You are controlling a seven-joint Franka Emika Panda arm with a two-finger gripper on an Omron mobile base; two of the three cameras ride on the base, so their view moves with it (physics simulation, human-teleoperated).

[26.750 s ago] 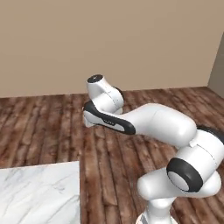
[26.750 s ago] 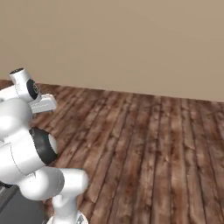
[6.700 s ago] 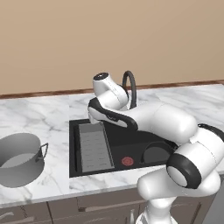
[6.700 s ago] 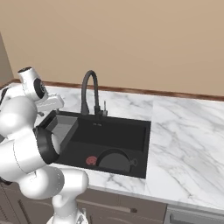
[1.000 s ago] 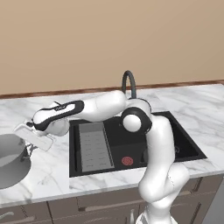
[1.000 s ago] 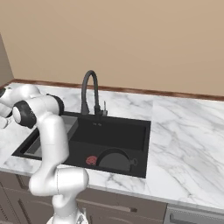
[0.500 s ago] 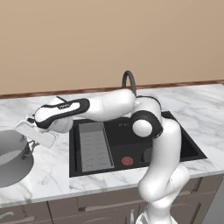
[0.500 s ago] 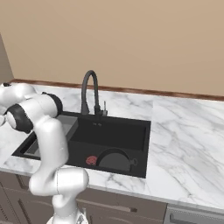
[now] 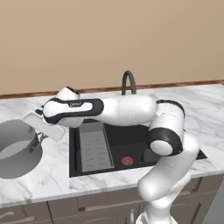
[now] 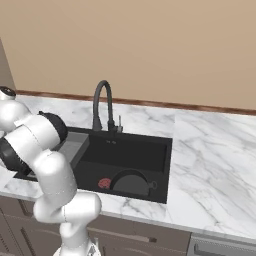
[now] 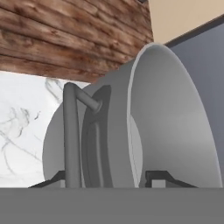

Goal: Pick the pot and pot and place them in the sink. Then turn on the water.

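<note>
arm stretched far left, end effector (image 9: 38, 131) low, jaws half apart, fingertips (image 11: 159, 178) level.

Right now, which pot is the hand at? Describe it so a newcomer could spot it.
Start at the black sink in the marble counter. Left of it, above the marble, hangs the grey pot, held by the hand at its rim. It is wide, pale metal with loop handles; the dark pot lies in the basin.
</note>
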